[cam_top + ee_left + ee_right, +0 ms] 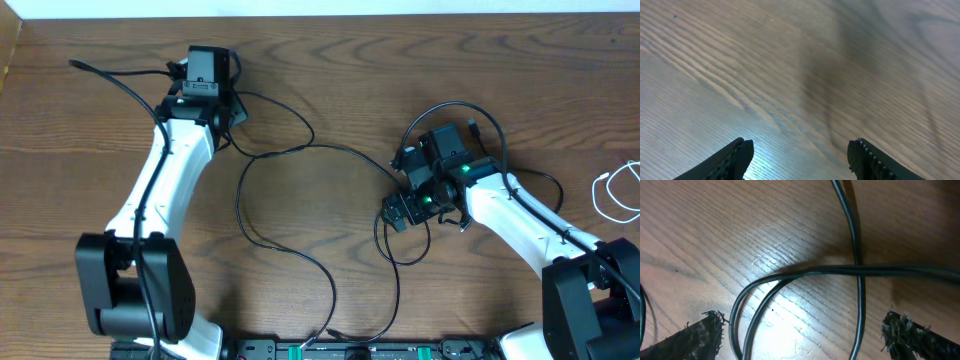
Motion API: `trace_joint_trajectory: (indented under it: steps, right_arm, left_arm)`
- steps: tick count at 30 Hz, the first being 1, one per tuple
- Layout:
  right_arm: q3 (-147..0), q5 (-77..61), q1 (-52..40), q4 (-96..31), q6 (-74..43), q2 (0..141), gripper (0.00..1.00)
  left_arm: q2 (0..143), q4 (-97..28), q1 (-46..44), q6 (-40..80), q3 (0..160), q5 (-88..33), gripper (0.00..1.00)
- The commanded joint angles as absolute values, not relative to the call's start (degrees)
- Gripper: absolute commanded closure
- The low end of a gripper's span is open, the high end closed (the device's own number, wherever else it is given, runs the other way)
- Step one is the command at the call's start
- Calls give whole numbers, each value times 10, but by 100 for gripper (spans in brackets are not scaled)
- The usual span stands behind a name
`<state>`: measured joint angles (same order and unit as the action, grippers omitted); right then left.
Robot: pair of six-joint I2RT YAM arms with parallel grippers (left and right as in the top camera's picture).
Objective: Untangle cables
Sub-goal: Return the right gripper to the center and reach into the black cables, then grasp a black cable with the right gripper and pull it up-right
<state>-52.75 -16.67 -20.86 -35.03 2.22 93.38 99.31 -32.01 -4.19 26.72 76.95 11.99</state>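
Your table (330, 60) has the black cables (237, 200) looped across its middle, between both arms, and the white cable (594, 193) curled at the right edge. Your right gripper (805, 325) hangs wide open over crossed black strands, holding nothing; your left gripper (800, 147) stands open above bare wood

Brown wooden table (330, 60) (visible grain), soft glare
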Motion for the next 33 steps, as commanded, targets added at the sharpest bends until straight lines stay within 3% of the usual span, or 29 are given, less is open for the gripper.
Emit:
trace_joint_trajectory:
  steps: [1, 8, 21, 29, 33]
  right_arm:
    - [-531, -165, -211, -352, -48, 937, 1]
    - [-531, -189, -211, -363, -176, 937, 1]
    - [-531, -250, -242, -427, -203, 937, 1]
    - [-530, -248, -326, -511, -259, 937, 6]
    - [-516, -210, -383, -523, -342, 937, 7]
  left_arm:
    - [1004, -319, -20, 258, 770, 128, 34]
    - [1004, -346, -13, 258, 770, 97, 14]
    - [1004, -424, -13, 258, 770, 79, 13]
    - [1004, -431, -13, 258, 770, 79, 12]
    - [1004, -434, -13, 258, 770, 79, 13]
